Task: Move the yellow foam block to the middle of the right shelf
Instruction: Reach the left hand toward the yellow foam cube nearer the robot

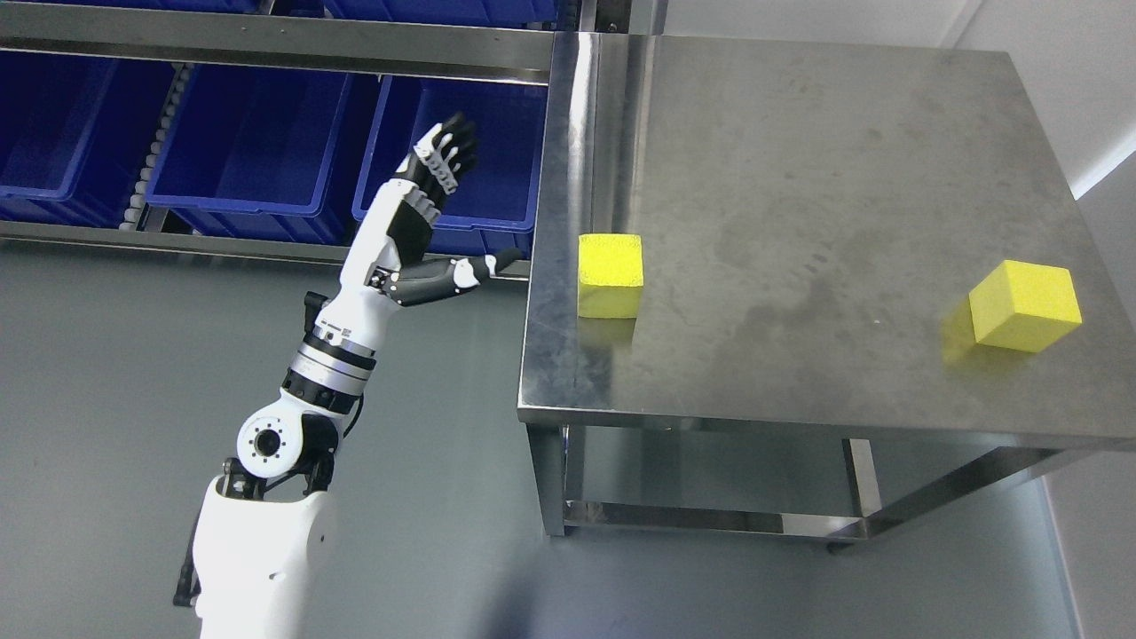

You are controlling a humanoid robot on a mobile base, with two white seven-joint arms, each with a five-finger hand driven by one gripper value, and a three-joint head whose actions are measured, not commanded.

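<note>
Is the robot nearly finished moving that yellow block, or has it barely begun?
Barely begun, it seems. Both yellow foam blocks sit on the steel table, untouched. The left hand is raised, open and empty, in front of the blue bins. Grasping, carrying and placing all remain.

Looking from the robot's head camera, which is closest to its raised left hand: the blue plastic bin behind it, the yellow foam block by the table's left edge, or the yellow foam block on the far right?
From the left hand:
1. Blue plastic bin, directly behind the hand on the rack.
2. Yellow foam block at the steel table's left edge, to the hand's right.
3. Yellow foam block at the table's right side, farthest.
</note>
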